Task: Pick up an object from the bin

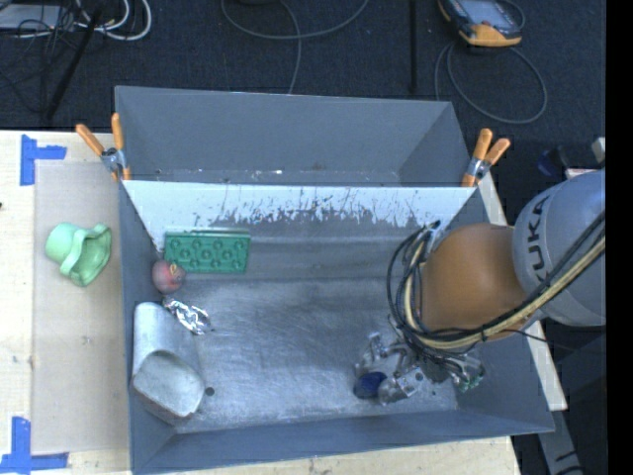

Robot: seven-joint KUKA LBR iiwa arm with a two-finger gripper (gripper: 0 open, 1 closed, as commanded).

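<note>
overhead camera, angled down onto bin (297,156)

The arm (566,255) reaches in from the right, its orange-covered wrist (470,280) apparently tilted down and leftward.

setting was a robotics lab: kuka arm (569,255) over a grey metal bin (297,137), loose cables (127,10) lay on dark carpet (366,62).

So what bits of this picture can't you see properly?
- Small blue thing at the front right of the bin: too small, and partly under the arm's metal end, to tell what it is.
- Bin floor beneath the orange wrist cover and its black cables: hidden by them.
- Crumpled silvery thing beside the white cup: too small to name.
</note>
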